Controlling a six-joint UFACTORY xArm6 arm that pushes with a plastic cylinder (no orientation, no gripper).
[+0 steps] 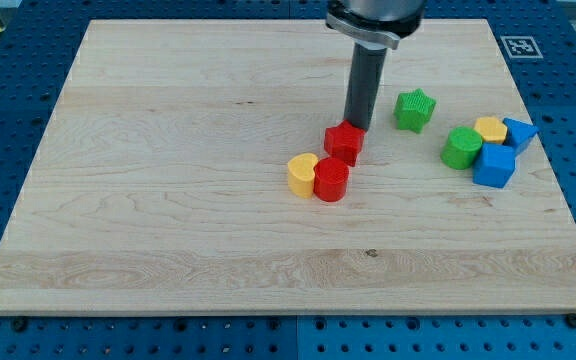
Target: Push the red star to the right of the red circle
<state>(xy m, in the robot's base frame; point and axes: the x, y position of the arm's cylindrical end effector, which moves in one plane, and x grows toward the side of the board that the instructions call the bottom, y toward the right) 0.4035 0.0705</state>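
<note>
A pale wooden board lies on a blue pegboard bench, and there's a black-and-white marker tag at the board's far right corner. Down from the view's top comes the dark rod, and my tip sits right at the upper right edge of the red star, touching it or as good as. No jaws here to report, just a plain rod end, nothing clamped. The red star is near the middle of the board, just above and slightly right of the red circle; the two look to be touching. Pressed against the red circle's left side is the yellow heart. Over to the view's right, the green star stands alone, near the rod but apart from it. Further right there's a tight cluster: a green round block, a yellow block behind it whose shape I can't quite make out, a blue cube in front, and a blue triangle at the far end.
</note>
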